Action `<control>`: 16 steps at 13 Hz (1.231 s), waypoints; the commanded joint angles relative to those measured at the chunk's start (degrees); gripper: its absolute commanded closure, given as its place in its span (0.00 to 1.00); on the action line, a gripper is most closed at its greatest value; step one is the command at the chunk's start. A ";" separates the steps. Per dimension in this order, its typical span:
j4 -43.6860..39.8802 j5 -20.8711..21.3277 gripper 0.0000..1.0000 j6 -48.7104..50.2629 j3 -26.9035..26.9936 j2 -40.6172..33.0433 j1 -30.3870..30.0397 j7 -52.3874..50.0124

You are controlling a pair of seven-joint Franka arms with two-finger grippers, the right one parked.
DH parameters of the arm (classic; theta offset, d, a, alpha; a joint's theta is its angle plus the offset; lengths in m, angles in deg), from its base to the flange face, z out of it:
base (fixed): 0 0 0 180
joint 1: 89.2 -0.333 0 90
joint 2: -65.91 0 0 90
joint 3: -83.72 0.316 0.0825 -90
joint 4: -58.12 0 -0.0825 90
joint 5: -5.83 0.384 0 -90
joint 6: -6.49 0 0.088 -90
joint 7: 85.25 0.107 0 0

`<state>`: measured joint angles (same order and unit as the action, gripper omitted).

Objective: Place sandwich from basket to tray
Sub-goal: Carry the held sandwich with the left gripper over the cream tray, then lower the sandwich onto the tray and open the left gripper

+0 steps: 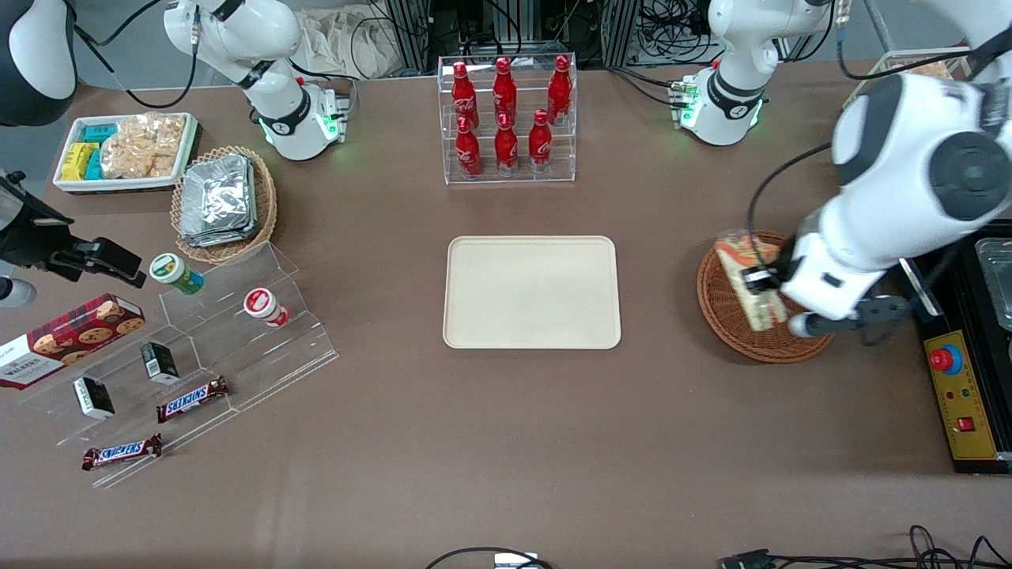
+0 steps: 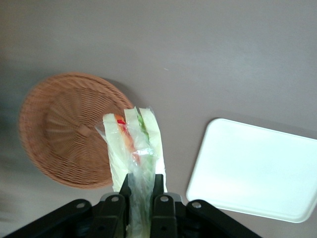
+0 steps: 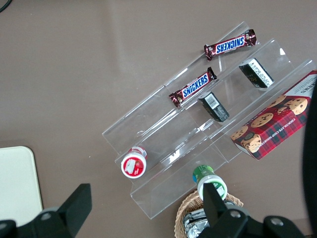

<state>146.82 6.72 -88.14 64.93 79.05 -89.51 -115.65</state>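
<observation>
The gripper (image 2: 143,196) hangs above the basket (image 1: 723,312), its jaws clenched on the wrapped sandwich (image 2: 133,148) by one narrow end. In the wrist view the wedge hangs clear of the wicker, over the basket's rim on the side toward the tray (image 1: 531,292), so it looks lifted rather than resting.

To do this step well, I judge the arm should carry the sandwich level toward the tray, high enough that the loose wrapper clears the wicker rim, and lower it near the tray's middle before releasing. The grip is on soft bread and slippery film, so a slow, steady move with no twist seems wise; a jerk could let the wedge swing or slide out.

Taking the front view as a clock face centred on the tray, the basket sits at about three o'clock, with only bare brown surface (image 1: 656,411) between them, so nothing stands in the way.

Other things lie well apart: chocolate bars (image 1: 192,397) and small boxes on a clear stepped stand (image 1: 237,348) toward eight o'clock, a foil-filled tan basket (image 1: 224,201) at ten o'clock, and a rack of red bottles (image 1: 506,118) at twelve o'clock, farthest from the camera.
</observation>
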 commanded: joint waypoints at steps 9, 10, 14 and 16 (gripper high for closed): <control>22.08 7.38 0.76 -35.21 0.24 4.89 17.17 -13.98; 24.82 9.21 0.75 -39.18 0.24 4.97 17.35 -15.20; 35.81 18.70 0.74 -50.89 0.24 4.19 17.88 -21.35; 36.98 20.56 0.74 -51.35 0.24 4.09 18.06 -23.29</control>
<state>180.57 25.14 -138.41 64.56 86.51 -72.22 -136.33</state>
